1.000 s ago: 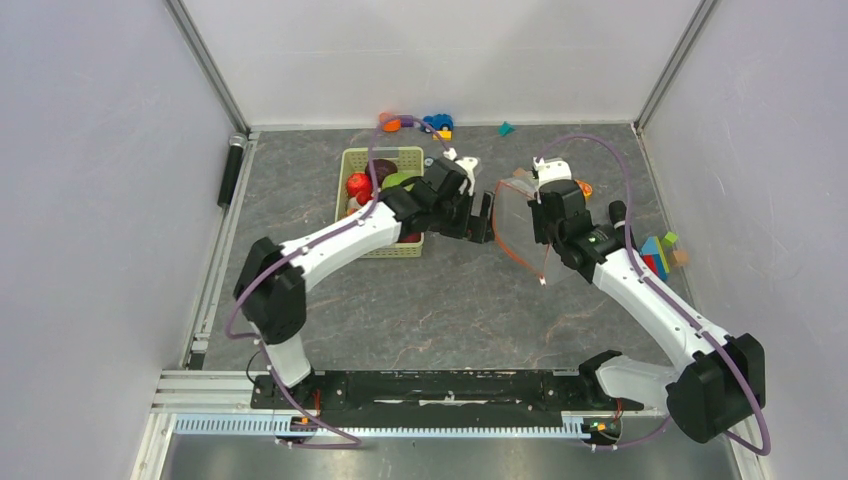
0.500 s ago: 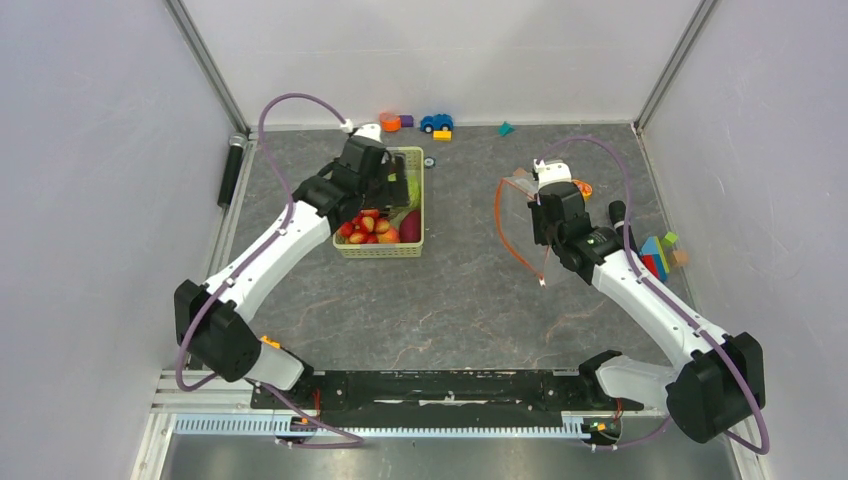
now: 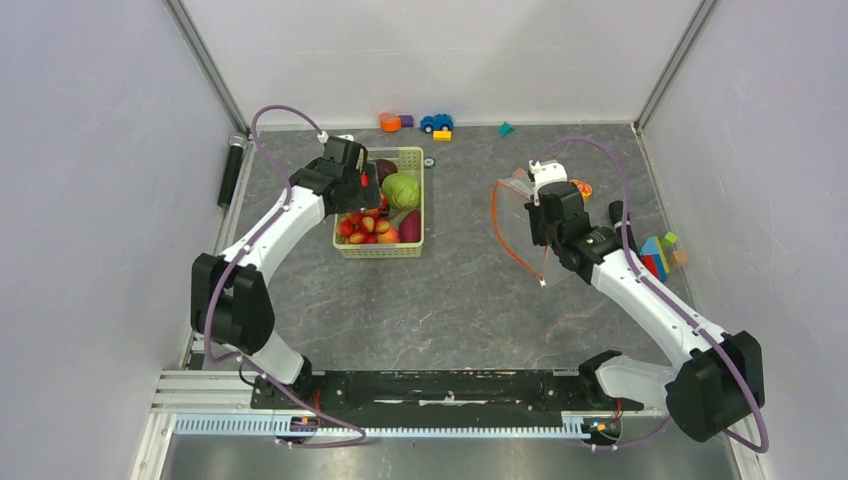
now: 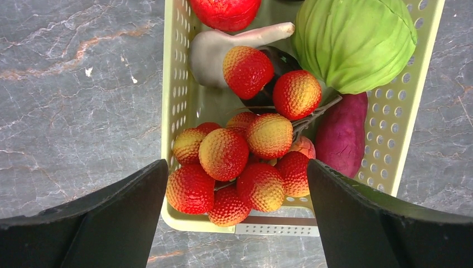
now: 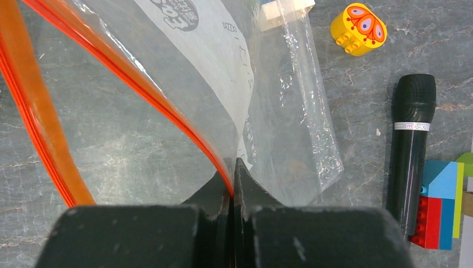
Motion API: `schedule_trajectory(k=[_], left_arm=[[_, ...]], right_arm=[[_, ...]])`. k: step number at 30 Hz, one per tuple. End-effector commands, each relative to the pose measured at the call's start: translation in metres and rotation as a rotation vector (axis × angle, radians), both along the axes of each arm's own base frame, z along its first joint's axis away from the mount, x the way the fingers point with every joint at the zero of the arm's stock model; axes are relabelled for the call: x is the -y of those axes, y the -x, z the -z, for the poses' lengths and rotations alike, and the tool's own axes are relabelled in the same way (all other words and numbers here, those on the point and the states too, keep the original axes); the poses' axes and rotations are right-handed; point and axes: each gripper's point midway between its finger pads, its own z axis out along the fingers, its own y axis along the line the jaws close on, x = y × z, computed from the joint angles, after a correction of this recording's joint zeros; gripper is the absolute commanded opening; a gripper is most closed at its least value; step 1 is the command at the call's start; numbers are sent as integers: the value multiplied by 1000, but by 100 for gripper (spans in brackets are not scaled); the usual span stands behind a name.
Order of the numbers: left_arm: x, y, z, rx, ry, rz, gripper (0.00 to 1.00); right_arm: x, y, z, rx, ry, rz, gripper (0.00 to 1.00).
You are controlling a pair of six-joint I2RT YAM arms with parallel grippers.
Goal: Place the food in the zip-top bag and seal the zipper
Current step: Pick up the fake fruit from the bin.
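The food lies in a pale green basket (image 3: 380, 254): a green cabbage (image 3: 400, 190), red lychees (image 3: 362, 228) and a purple piece (image 3: 410, 225). My left gripper (image 3: 362, 195) hovers open over the basket's left side. In the left wrist view its gripper (image 4: 237, 167) spans the lychees (image 4: 223, 153), touching none, with the cabbage (image 4: 354, 42) and the purple piece (image 4: 343, 134) beyond. My right gripper (image 3: 540, 222) holds the clear zip-top bag (image 3: 515, 215) up with its mouth gaping. That gripper (image 5: 233, 167) is shut on the orange-red zipper (image 5: 139, 78).
A black microphone (image 5: 410, 145), a yellow block (image 5: 358, 28) and coloured blocks (image 3: 660, 252) lie right of the bag. A toy car (image 3: 436, 122) and small toys sit by the back wall. A black cylinder (image 3: 231, 170) lies on the left rail.
My left arm has swung from beside the bag's mouth back to the left and now hangs over the basket. The right arm and bag have barely moved.
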Motion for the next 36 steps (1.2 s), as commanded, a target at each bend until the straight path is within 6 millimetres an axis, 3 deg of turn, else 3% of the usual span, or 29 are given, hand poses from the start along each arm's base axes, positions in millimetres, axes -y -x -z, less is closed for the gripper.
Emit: schedule_trajectory(k=[1,6,13,23,31,34,36], left_arm=[[-3,-7,7,-12,-19,16,100],[7,-10,23,-57,11,43,99],[31,-11,37,-107,109,101,87],[17,-9,67,-166,46,22,83],[21,-14,88,-213,51,3,81],[21,-14,95,-226,45,0,71],[21,-13,97,-232,44,-1,58]], right_arm=[[-4,-7,-6,27,-8,-17,0],[-5,-7,-4,17,-3,-24,0],[-6,-7,-2,11,-1,-34,0],[-7,-8,-1,6,1,-41,0],[-9,-8,-2,6,-2,-47,0],[-9,-8,-3,9,-4,-47,0],[-8,-8,-4,12,-3,-47,0]])
